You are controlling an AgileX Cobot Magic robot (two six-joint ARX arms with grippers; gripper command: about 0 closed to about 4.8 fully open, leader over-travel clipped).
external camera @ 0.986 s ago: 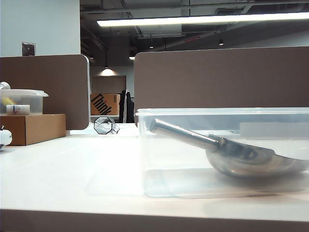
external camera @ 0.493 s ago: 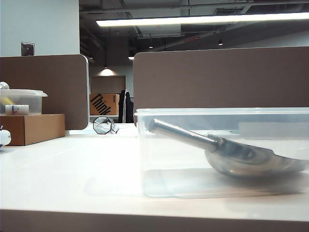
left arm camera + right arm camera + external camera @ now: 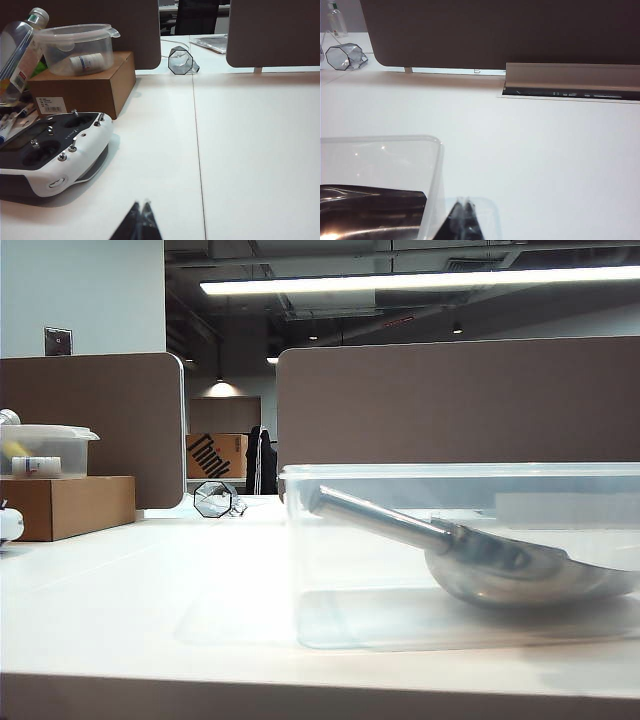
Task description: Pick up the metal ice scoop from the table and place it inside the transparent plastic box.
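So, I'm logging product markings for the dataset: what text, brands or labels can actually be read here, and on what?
"Think", black letters running vertically: distant cardboard carton.
White sticker on brown box: too small to read.
Small bottle's label in lidded tub: blurred.
Tilted bottle's label: unreadable.
Nothing on scoop or clear box.

One legible marking: the word "Think" in black letters, printed sideways on a brown cardboard carton (image 3: 217, 455) standing beyond the tabletop's far edge. The white label (image 3: 51, 104) on the cardboard box at the tabletop's left side is too small to read.
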